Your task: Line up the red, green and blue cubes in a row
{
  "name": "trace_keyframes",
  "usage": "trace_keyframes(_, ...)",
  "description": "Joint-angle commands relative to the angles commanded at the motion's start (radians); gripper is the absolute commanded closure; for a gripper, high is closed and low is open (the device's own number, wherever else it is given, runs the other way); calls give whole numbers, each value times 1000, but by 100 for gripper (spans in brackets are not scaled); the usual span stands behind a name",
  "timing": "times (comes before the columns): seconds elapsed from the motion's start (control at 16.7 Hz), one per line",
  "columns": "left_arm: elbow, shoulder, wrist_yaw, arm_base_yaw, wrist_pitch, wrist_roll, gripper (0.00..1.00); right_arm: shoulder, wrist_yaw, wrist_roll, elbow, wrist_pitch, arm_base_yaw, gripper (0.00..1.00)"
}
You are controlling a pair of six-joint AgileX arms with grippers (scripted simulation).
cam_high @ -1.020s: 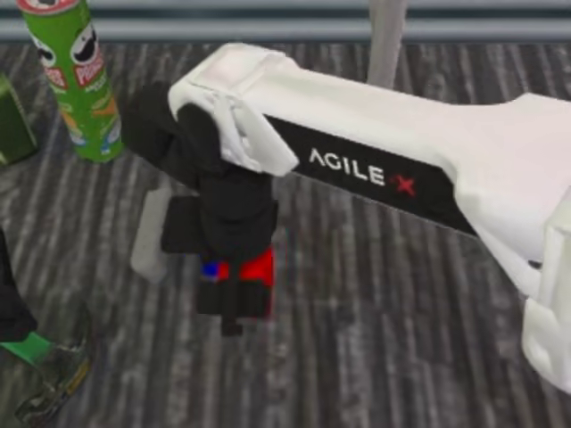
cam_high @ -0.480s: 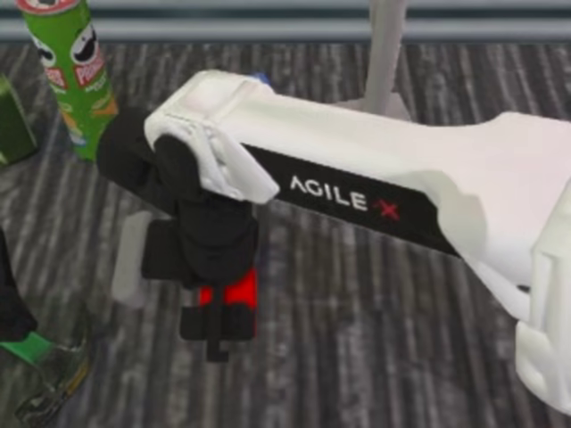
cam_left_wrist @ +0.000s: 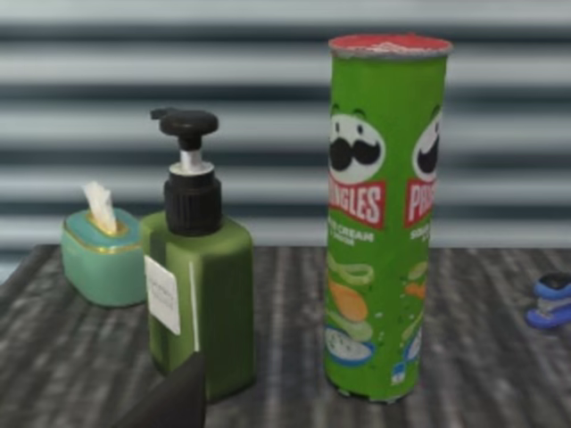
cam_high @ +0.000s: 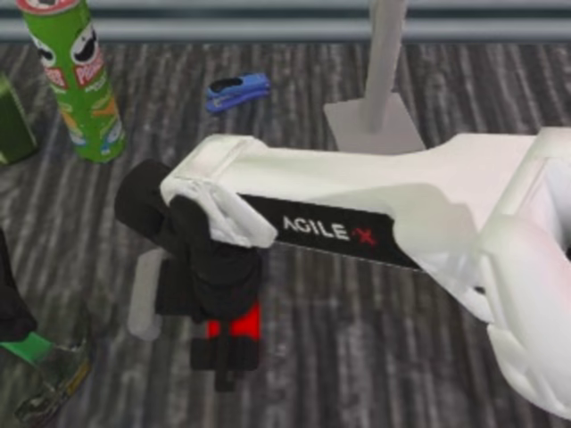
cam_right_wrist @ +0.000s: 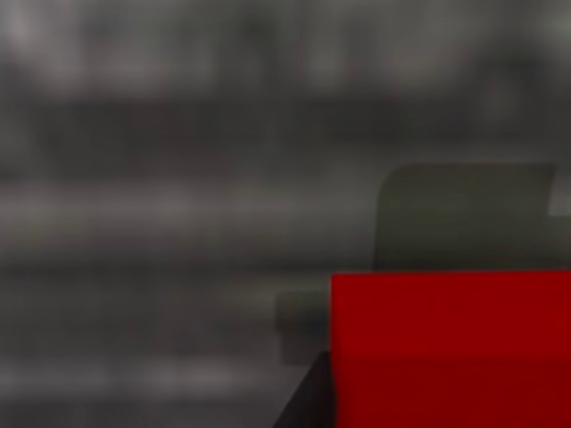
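Note:
The red cube [cam_high: 235,321] shows as a bright red patch under the black wrist of my right gripper [cam_high: 227,349], which is shut on it. In the right wrist view the red cube [cam_right_wrist: 451,348] fills the lower corner, with a dark finger [cam_right_wrist: 308,406] against its side. My right arm reaches across the table from the right. The blue cube is hidden. A bright green patch, apparently the green cube [cam_high: 27,347], lies at the left edge under my parked left arm [cam_high: 9,308]. The left wrist view shows no cube.
A tall green crisp can [cam_high: 76,80] [cam_left_wrist: 385,214] stands at the back left beside a green soap bottle [cam_high: 12,120] [cam_left_wrist: 198,294] and a teal tissue box [cam_left_wrist: 103,259]. A small blue stapler [cam_high: 237,91] [cam_left_wrist: 551,301] and a white stand [cam_high: 379,98] sit at the back.
My right arm has drawn towards the table's front with the red cube in its gripper. The stapler has come into view behind it. The blue patch seen beside the red cube is now covered.

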Motion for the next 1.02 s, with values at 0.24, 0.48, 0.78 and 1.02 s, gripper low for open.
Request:
trace_keyframes(0.24,0,0,0,0,0,0,0,0,0,0,0,0,0,85)
trace_keyframes(0.48,0,0,0,0,0,0,0,0,0,0,0,0,0,55)
trace_keyframes(0.78,0,0,0,0,0,0,0,0,0,0,0,0,0,17)
trace_keyframes(1.02,0,0,0,0,0,0,0,0,0,0,0,0,0,0)
